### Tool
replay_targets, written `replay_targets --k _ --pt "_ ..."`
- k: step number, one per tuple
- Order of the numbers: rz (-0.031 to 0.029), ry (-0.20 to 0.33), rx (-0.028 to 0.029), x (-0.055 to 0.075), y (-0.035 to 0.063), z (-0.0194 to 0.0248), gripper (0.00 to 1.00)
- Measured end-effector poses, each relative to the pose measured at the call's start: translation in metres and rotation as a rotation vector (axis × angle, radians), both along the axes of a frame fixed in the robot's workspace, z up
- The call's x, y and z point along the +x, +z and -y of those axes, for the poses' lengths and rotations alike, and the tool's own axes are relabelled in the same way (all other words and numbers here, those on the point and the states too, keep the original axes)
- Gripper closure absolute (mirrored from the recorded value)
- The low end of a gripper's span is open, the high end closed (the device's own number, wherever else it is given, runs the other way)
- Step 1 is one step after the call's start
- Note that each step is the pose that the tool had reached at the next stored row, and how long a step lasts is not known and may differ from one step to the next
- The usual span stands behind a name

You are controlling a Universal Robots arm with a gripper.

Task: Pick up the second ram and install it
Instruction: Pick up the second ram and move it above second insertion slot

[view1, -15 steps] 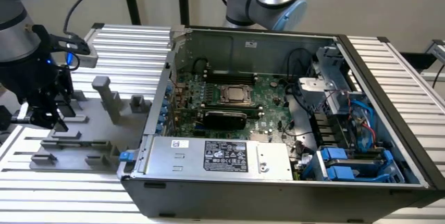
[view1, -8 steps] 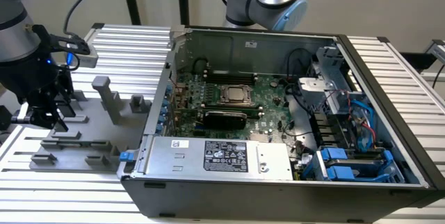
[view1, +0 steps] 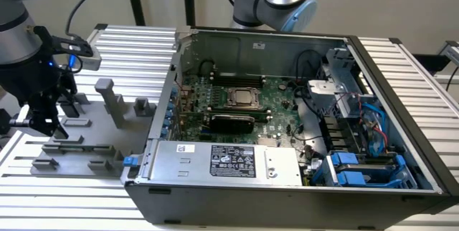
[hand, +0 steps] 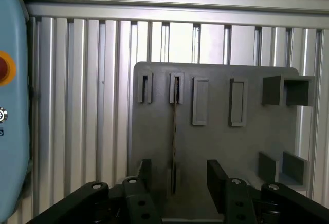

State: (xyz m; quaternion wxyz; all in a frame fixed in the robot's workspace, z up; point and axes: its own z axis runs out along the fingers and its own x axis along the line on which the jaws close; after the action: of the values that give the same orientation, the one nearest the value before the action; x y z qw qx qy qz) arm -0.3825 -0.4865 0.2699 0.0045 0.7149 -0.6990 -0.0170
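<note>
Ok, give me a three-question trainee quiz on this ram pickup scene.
1. True or false: the pincer is shut on the second ram.
2. The second ram stands in: A) the grey fixture; B) a motherboard slot; C) the power supply.
3. Fill in: in the exterior view, the computer case lies to that view's ___ of the pincer.
Key: 1 false, its open jaws straddle it; 2 A; 3 right.

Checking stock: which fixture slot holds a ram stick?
The slot lined up between the gripper fingers: the second ram stands edge-on in it; the neighbouring slots sit bare.
</note>
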Motion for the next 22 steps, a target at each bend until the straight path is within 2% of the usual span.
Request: replay_targets --k 22 --pt "0.0000 -0.011 -0.0002 -0.005 -0.0399 0.0000 0.44"
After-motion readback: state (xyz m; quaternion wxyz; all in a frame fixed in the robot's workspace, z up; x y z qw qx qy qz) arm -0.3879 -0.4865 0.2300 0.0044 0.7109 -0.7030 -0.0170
